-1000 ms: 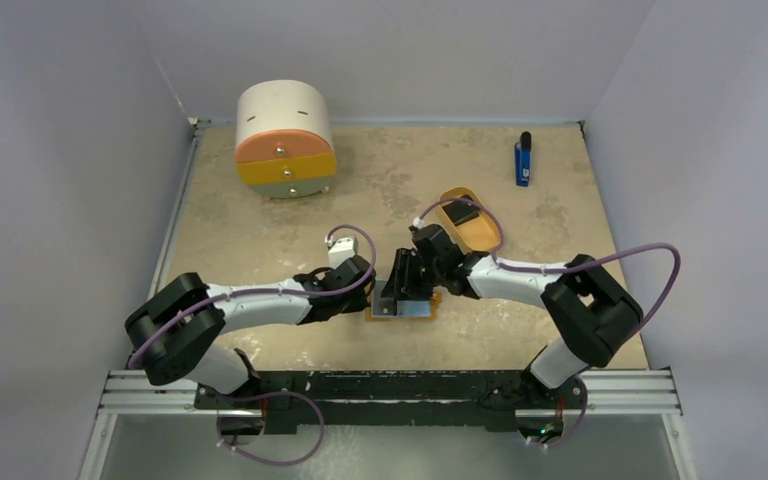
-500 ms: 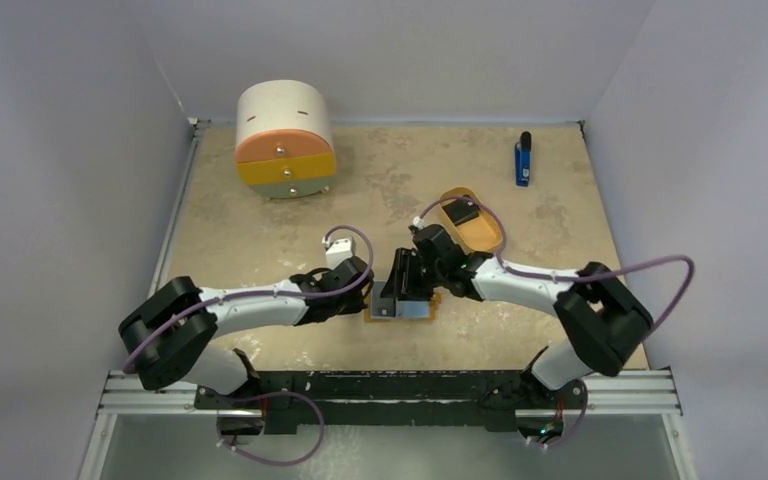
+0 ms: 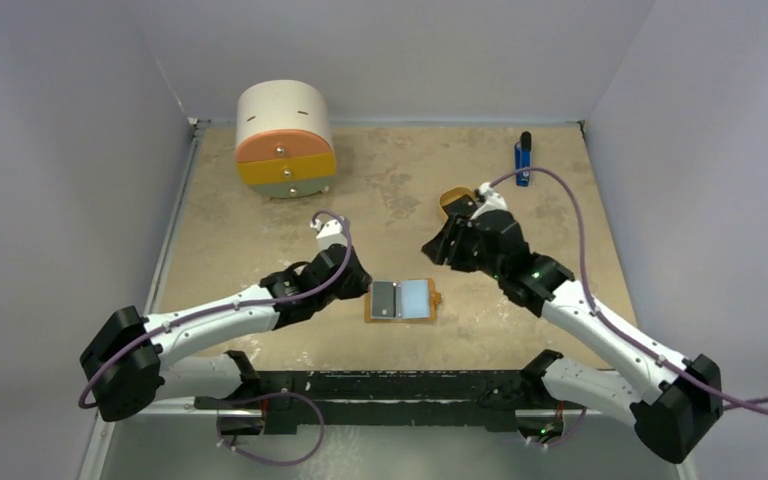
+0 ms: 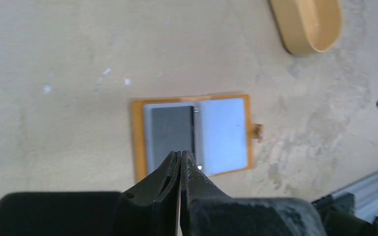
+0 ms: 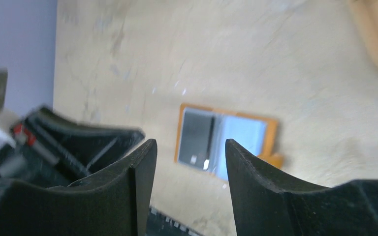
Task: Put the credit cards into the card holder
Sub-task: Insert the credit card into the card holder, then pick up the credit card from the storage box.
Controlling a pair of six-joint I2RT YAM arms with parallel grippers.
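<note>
**Now: card holder lies open, one card in its pocket**

Overhead, the table (image 3: 260,230) is a flat beige surface with a mottled, stone-like pattern, boxed in on three sides by smooth pale lavender-grey walls (image 3: 60,150). A metal rail (image 3: 390,390) runs along the near edge, where the two arms are bolted.

One card holder (image 3: 416,297) lies unfolded near the middle of the table's near half – a thin orange-tan rectangle with two grey-blue inner pockets side by side and a small tab on its right edge. One credit card (image 4: 170,130), flat, black and rectangular, sits in the left pocket; the right pocket shows only its pale lining.

At the far left stands one round cream drawer cabinet (image 3: 285,140) with three coloured drawer fronts. One blue-and-black stick (image 3: 523,160) lies at the far right. One tan oval tray (image 4: 300,49), smooth with a raised rim, sits beyond the holder.

The left gripper (image 4: 179,156) has its dark fingers pressed together with nothing between them, its tips at the holder's left edge – contact cannot be told. The right gripper (image 5: 189,143) hangs between the tray and the holder, well apart from the holder, fingers spread and holding nothing.
</note>
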